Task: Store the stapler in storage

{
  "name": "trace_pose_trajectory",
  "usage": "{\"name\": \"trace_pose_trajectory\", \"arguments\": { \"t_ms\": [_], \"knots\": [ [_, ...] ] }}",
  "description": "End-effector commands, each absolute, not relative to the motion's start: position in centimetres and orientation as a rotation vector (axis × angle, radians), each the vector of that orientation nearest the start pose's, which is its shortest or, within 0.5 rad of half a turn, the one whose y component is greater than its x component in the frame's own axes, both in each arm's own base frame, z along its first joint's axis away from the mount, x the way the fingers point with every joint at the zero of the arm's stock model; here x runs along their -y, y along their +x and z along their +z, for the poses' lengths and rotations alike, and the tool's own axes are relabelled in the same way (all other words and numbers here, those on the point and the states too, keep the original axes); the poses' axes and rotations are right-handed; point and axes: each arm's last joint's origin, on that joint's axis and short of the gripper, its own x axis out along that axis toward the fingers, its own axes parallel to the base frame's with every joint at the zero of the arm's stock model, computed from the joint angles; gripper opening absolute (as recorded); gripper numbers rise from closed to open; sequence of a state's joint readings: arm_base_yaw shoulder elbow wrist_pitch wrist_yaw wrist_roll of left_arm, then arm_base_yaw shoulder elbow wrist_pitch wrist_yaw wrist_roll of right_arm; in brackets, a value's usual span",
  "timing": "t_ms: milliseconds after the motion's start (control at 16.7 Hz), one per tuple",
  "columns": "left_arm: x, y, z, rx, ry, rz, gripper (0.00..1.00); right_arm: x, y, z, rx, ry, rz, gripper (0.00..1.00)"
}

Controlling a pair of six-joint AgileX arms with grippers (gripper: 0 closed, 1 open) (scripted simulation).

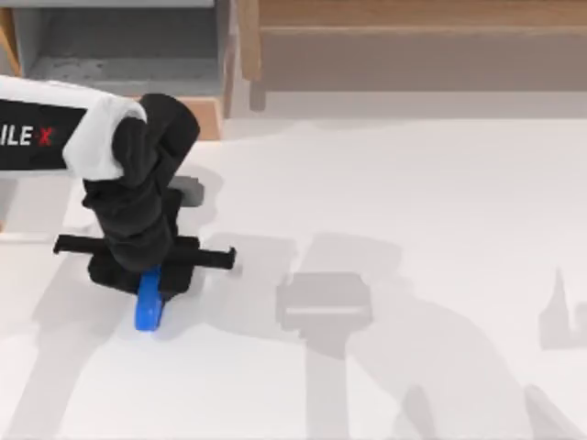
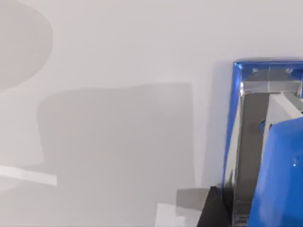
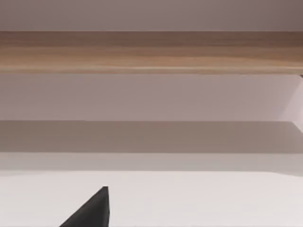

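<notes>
Stapler point(image 1: 149, 309) sits on the white table point(image 1: 413, 202) at its left side, directly under my left hand point(image 1: 151, 291), with only its blue near end poking out toward the table's front edge from beneath the black hand body. Its long axis runs front to back, roughly across my forearm, so my 2 fingers would bracket its narrow sides. My left wrist view shows the stapler point(image 2: 265, 142) very close, its blue shell and grey metal strip right against the lens side, with a dark finger tip point(image 2: 213, 210) just beside it; I cannot tell whether my left hand is spread or already pinching it. I judge the storage to be the grey, wood-edged box point(image 1: 119, 46) at the table's back left corner, near and straight behind my left arm. The table between the stapler and that box looks bare, so I'd expect a lift and a short carry backward, minding the box's wooden front rim point(image 1: 204, 115). My right arm is parked off to the right, facing the long wooden shelf point(image 3: 151, 52) at the back.
</notes>
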State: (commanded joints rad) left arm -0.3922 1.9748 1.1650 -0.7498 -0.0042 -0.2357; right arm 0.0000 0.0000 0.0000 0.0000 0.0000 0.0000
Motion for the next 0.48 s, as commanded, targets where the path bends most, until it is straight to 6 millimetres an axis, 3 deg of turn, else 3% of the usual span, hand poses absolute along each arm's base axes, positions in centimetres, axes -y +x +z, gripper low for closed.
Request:
{"name": "trace_pose_trajectory", "arguments": {
  "t_ms": [480],
  "knots": [
    [12.9, 31.8, 14.2, -1.543, 0.117, -0.119, 0.00, 0.1, 10.6, 16.0, 0.000, 0.000, 0.000, 1.00]
  ]
}}
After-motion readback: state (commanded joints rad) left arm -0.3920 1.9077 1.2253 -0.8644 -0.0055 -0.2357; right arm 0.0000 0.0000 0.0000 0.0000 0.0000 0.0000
